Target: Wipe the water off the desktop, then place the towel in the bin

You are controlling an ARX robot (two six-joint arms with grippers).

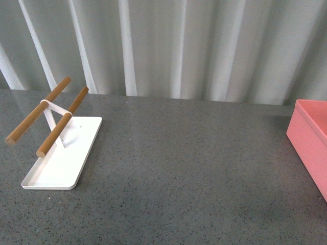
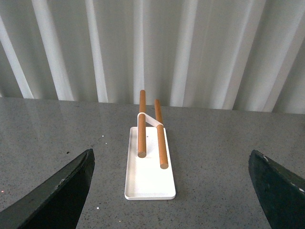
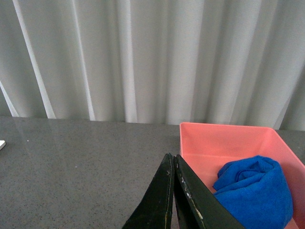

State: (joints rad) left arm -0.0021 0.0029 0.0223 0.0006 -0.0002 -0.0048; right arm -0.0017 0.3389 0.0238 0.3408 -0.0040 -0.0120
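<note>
Now: fuzzy blue towel point(image 3: 255, 188) bunched | smooth pink bin point(image 3: 228, 143) | speckled desktop point(image 1: 184, 168)

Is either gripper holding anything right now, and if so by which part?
Nothing is held. The right gripper is shut on nothing; the left gripper is open and empty. The towel lies in the bin.

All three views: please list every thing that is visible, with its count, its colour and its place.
desktop: one, dark grey speckled, under everything.
white tray: one, white, on the desktop's left part.
wooden rods: two, brown, on a white stand above the tray.
bin: one, salmon pink, at the desktop's right edge.
towel: one, bright blue, bunched inside the bin.
curtain: one, pale grey, behind the desktop.
left gripper: dark, open, facing the tray.
right gripper: dark, shut, empty, beside the bin.
</note>
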